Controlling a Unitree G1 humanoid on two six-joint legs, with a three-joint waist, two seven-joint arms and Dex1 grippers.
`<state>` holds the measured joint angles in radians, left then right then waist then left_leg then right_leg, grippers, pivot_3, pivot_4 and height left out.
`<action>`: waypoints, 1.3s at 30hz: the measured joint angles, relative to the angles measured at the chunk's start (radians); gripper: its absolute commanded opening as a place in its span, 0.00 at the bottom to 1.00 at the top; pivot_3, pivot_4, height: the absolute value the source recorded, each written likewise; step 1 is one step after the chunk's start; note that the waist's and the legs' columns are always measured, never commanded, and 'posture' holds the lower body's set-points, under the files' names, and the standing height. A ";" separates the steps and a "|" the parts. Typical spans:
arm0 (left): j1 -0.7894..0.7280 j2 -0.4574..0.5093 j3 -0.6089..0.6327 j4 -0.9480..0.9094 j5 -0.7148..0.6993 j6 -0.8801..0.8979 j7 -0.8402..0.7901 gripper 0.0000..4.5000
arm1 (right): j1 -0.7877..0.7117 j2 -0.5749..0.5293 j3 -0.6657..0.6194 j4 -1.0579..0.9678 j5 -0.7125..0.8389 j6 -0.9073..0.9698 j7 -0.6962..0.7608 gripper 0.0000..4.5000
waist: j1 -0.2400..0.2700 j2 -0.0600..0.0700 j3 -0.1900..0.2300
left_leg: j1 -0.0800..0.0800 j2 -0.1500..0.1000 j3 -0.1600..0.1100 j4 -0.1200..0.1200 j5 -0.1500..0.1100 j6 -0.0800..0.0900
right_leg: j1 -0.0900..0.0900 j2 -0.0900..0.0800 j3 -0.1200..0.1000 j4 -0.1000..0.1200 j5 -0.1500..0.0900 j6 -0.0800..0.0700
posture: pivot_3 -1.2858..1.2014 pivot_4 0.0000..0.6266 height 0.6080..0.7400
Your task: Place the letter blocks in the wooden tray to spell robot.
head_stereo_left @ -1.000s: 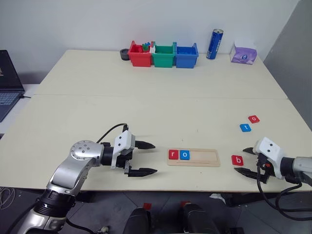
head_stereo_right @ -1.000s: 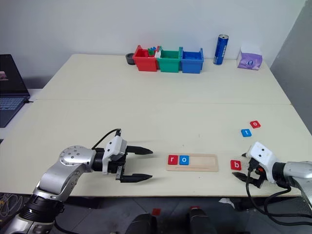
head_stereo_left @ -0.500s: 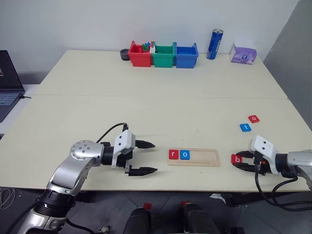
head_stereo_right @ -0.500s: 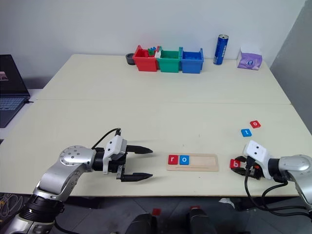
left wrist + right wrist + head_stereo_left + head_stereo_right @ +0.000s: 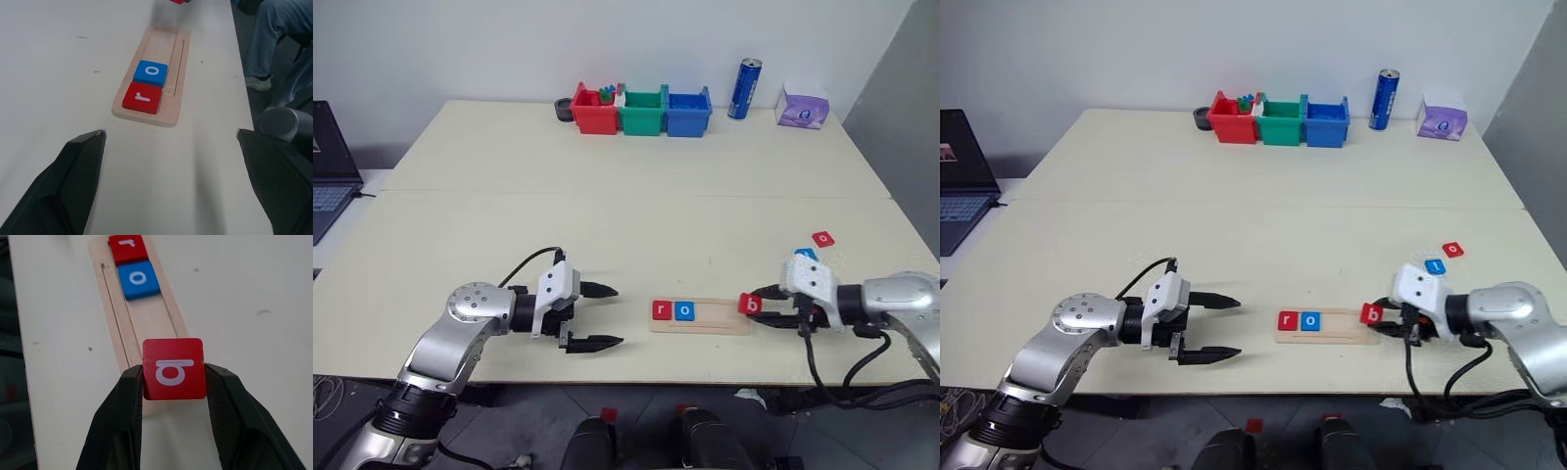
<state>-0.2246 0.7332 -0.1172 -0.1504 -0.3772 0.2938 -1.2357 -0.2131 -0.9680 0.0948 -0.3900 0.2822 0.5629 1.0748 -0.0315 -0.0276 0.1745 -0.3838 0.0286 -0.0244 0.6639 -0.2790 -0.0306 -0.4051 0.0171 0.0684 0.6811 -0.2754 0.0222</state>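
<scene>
My right jaws grip the red "b" block over the right end of the wooden tray.

Near me, my left gripper (image 5: 603,316) hovers with jaws wide apart and empty, left of the wooden tray (image 5: 724,318) on the tabletop (image 5: 607,225). In the tray's left end lie the red "r" block (image 5: 661,310) and the blue "o" block (image 5: 684,311), touching. My right gripper (image 5: 173,396) pinches the red "b" block (image 5: 173,368) by its side edges. Farther right lie the blue "t" block (image 5: 1436,265) and a red block (image 5: 822,238). At the far edge stand three coloured bins (image 5: 641,111) and a blue can (image 5: 744,88).
</scene>
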 measured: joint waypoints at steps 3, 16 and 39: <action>0.001 0.000 0.002 0.004 0.004 -0.008 0.000 1.00 | -0.072 0.023 0.083 0.005 -0.031 0.047 -0.013 0.32 | 0.000 0.000 0.000 | 0.000 0.000 0.000 0.000 0.000 0.000 | 0.000 0.000 0.000 0.000 0.001 -0.001 | 0.52 0.24 1.00; 0.045 0.001 0.005 0.039 0.015 -0.087 -0.001 1.00 | -0.210 0.114 0.275 0.069 -0.126 0.062 0.007 0.32 | 0.000 0.000 0.000 | -0.001 0.000 0.000 0.000 0.000 0.000 | -0.001 -0.001 -0.001 0.000 0.001 -0.002 | 0.52 0.24 1.00; 0.063 0.000 0.006 0.036 0.026 -0.097 0.026 1.00 | -0.251 0.160 0.299 0.160 -0.183 0.019 0.045 0.49 | 0.000 0.000 0.000 | -0.001 0.000 -0.001 0.000 0.000 0.000 | -0.001 -0.001 -0.002 0.000 0.002 -0.004 | 0.52 0.24 1.00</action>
<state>-0.1615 0.7335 -0.1109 -0.1141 -0.3512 0.1970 -1.2100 -0.4640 -0.8083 0.3938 -0.2303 0.0997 0.5822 1.1195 -0.0315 -0.0275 0.1746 -0.3844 0.0288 -0.0251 0.6639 -0.2790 -0.0305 -0.4058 0.0165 0.0663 0.6812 -0.2729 0.0180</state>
